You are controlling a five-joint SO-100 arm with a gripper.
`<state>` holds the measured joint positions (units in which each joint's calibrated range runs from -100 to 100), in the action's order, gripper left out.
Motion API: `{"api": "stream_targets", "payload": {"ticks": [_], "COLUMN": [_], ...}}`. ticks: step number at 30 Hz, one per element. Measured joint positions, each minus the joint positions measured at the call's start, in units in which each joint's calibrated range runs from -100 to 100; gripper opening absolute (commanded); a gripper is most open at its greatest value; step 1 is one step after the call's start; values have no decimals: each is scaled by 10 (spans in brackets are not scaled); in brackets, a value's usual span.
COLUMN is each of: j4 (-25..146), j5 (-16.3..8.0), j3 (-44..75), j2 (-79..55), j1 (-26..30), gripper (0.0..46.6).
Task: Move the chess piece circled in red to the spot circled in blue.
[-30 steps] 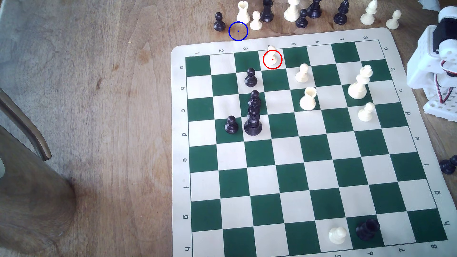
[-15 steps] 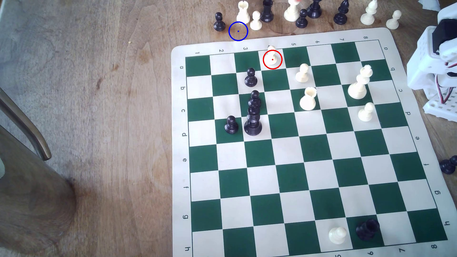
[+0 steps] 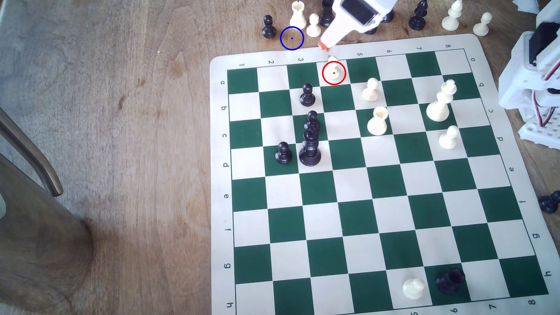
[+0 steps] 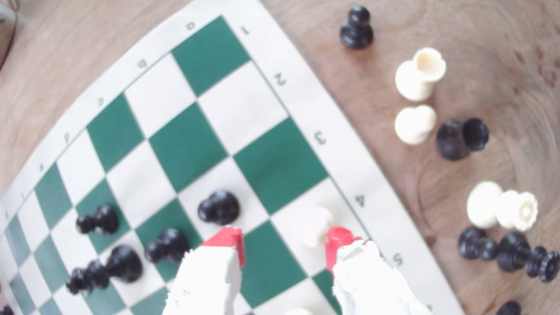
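I find the chess piece (image 3: 333, 69) standing on the board's (image 3: 375, 45) white corner-row square by file mark 4, ungrasped. My gripper (image 4: 285, 247) hangs spread-jawed, one red pad just beside it. I judge it light, rigid and slick: pinch the narrow neck.

1. The chess piece (image 3: 333, 71), a small cream-white pawn with a ball head and flared base, is standing upright on a light square in the board's outermost row, by the edge numeral 4 (image 4: 315, 225).
2. The spot (image 3: 291, 38) is lying as bare brown worktop inside a blue circle, just beyond that board edge.
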<state>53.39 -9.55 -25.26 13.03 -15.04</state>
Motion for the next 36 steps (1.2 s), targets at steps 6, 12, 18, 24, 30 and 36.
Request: {"api": "stream_targets", "payload": {"ticks": [6, 12, 18, 24, 30, 36], "j4": [-38, -80, -116, -123, -141, -144], "j5": [0, 0, 2, 2, 2, 2], "j3": [-24, -61, -88, -93, -112, -112], "j2": [-28, -57, -80, -88, -94, -94], "j1": [-2, -2, -2, -2, -2, -2], "gripper": [141, 138, 132, 129, 131, 124]}}
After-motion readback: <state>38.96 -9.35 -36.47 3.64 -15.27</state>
